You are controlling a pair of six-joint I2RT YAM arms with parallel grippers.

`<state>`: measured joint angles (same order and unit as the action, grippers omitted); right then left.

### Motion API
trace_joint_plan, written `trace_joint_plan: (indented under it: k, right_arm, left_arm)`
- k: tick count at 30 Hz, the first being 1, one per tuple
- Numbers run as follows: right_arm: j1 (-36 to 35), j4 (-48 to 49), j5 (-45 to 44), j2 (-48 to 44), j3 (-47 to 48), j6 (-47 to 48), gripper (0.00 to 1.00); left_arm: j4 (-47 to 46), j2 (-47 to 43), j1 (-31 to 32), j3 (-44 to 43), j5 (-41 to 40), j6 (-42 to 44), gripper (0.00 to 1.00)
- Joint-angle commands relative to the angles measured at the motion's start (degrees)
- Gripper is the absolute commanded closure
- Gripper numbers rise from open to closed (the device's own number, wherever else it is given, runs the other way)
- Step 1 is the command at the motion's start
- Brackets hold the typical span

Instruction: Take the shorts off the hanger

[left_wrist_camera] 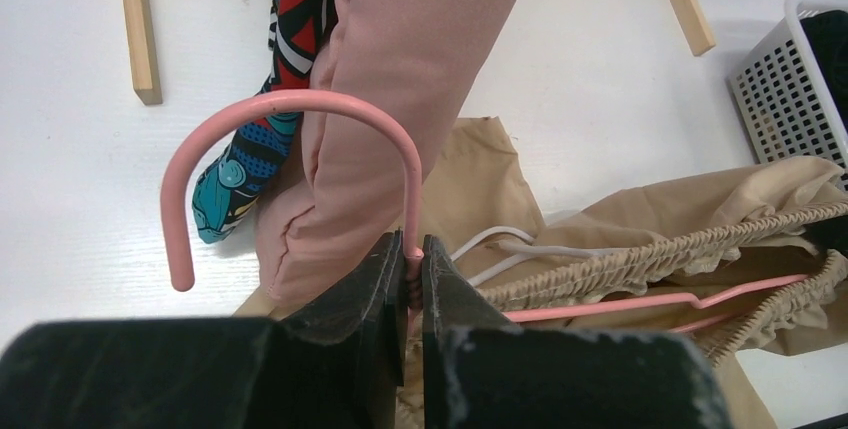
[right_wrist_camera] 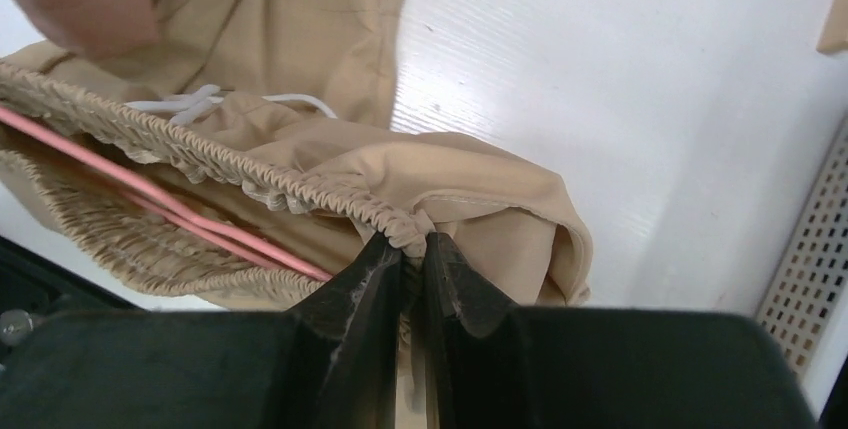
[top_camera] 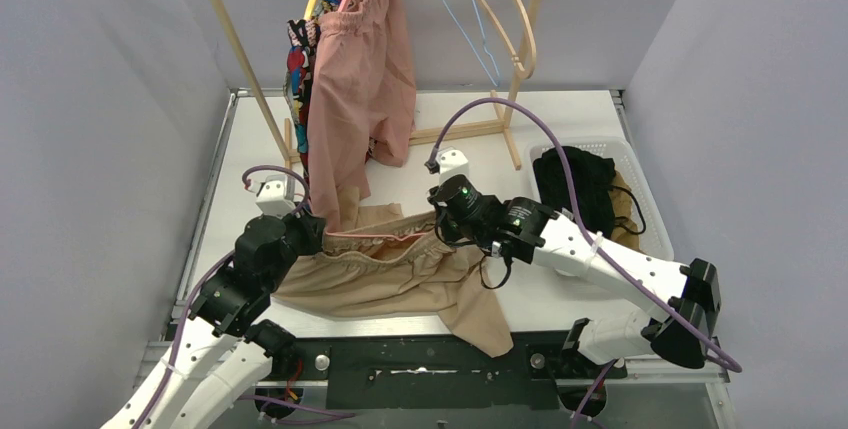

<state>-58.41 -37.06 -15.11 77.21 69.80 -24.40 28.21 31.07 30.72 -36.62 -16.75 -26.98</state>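
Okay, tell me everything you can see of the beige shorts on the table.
The beige shorts look like thin soft cloth, with a gathered waistband and a white drawstring. They lie crumpled on the table, one corner spilling past its near edge. A pink hanger runs through the waist. The right pincer is shut on the waistband's end; the left pincer is shut on the hanger's neck.

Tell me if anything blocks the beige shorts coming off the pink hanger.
Nothing visible does. The right fingers pinch the beige shorts' waistband, left fingers clamp the pink hanger's neck; only its arm lies inside the waistband.
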Motion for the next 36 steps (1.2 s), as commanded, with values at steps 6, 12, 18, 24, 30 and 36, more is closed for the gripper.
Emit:
trace_joint_plan:
  k: [6,12,18,24,30,36]
  right_arm:
    - [2.5,0.1,-4.0,-5.8,-5.4,-2.3,1.00]
    - [2.3,3.8,1.9,-4.5,-6.8,1.2,0.93]
    - [0.4,6.3,6.0,-1.4,-5.1,3.5,0.86]
    - [0.3,4.6,3.9,-2.5,-3.6,3.6,0.64]
    - [0.2,7.0,1.9,-7.0,-5.5,4.0,0.44]
    - [0.2,16.4,18.1,-9.9,-10.5,12.4,0.35]
  left_arm:
    - [-2.0,-2.1,0.1,-1.3,-3.5,0.3,1.00]
    - [-1.8,-2.0,0.1,-1.3,-3.7,0.2,1.00]
    - [-1.8,-2.1,0.1,-1.3,-3.6,0.2,1.00]
    - [-1.8,-2.3,0.1,-1.3,-3.7,0.1,1.00]
    - [-2.0,-2.2,0.1,-1.3,-3.5,0.1,1.00]
    - [-2.4,-2.3,0.1,0.1,-2.8,0.1,1.00]
